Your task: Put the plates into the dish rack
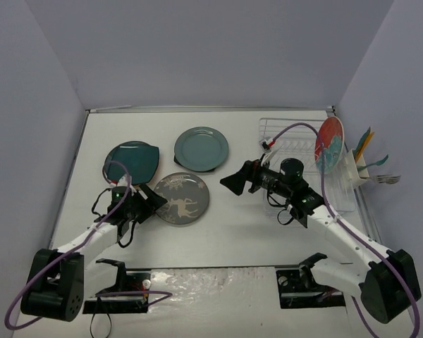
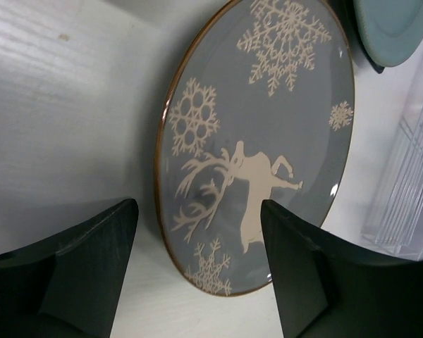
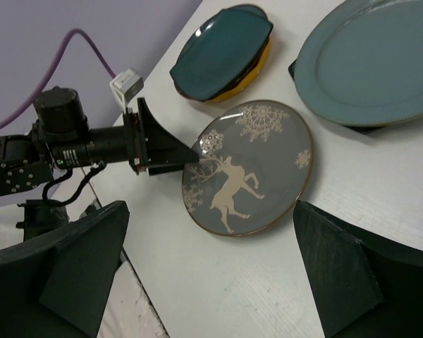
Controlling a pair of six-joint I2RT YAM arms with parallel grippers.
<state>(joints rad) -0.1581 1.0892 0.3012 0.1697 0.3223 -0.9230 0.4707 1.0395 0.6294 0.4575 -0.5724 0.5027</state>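
Standing on edge, red plate (image 1: 330, 144) faces left in dish rack (image 1: 282, 135).

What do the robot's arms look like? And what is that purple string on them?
Both arms have white links with black joints and chunky black bases. The string is a purple cable that loops along the left arm, and a second one arches over the right arm. The fingers are dark, matte and wedge-shaped, like little black ramps.
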